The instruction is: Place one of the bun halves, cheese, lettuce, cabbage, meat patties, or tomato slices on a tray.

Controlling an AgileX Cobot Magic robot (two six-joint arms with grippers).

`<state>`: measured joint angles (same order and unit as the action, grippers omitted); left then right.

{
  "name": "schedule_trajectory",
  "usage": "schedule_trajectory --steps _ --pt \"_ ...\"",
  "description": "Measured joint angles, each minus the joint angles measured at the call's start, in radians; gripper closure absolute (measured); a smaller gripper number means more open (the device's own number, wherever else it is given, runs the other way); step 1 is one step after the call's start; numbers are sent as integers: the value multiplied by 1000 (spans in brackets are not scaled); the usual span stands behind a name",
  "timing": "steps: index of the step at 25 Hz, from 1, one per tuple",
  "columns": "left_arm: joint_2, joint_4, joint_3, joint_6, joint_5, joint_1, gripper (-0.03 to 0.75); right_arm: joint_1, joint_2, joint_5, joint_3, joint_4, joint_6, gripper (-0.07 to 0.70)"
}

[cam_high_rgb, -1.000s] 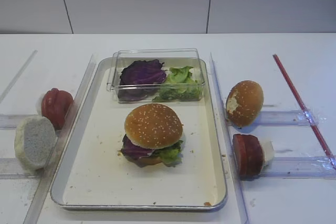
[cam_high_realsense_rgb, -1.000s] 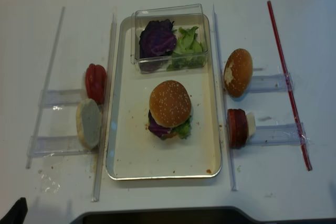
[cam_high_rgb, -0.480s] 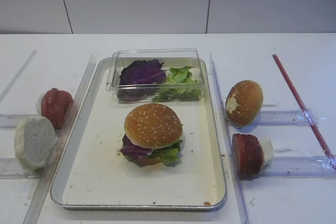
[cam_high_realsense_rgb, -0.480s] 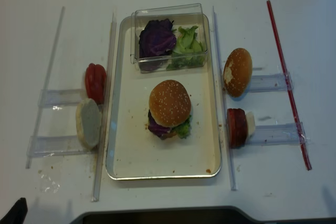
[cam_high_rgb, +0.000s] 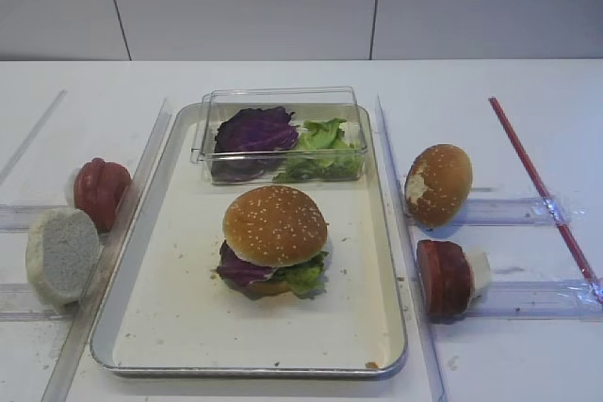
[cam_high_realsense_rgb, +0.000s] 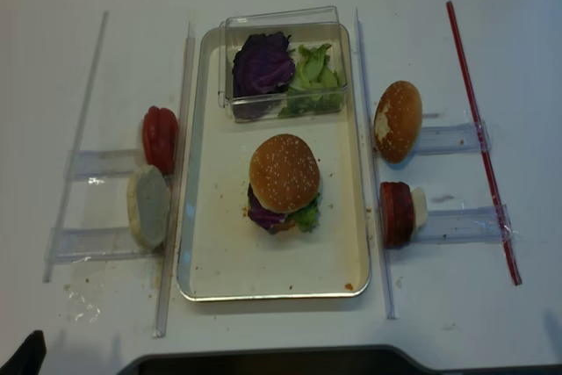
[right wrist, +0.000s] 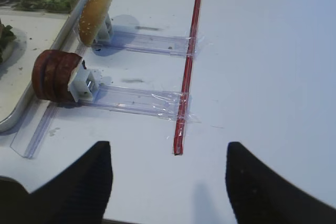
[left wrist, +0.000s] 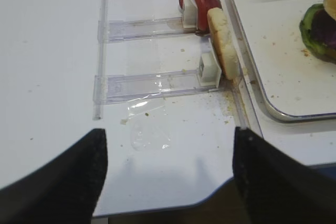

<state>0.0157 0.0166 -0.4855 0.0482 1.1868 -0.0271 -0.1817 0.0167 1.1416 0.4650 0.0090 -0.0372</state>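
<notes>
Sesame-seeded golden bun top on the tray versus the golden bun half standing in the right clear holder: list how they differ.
The sesame-seeded golden bun top lies dome-up on stacked fillings inside the cream-white tray; the golden bun half in the right clear holder stands on edge outside it, with a pale patch. Both are golden-brown.

You get bright, even overhead light with soft, short shadows. The white surface washes out slightly in the realsense view, which looks softer; both wrist views show dark, blurred fingers at the bottom edge.

golden-brown sesame-speckled bun top, dark purple cabbage, light-green lettuce, cream-white tray, red strip
</notes>
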Motion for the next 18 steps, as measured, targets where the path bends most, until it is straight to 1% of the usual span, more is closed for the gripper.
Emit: schedule_trajectory --steps 5,10,14,18 --pt "0 2 0 8 0 0 251 7 0 0 0 0 0 154" --pt "0 3 0 12 0 0 251 128 0 0 0 0 2 155" --pt "0 3 0 13 0 0 251 137 0 0 0 0 2 157" --pt "0 3 0 13 0 0 251 137 0 0 0 0 2 175"
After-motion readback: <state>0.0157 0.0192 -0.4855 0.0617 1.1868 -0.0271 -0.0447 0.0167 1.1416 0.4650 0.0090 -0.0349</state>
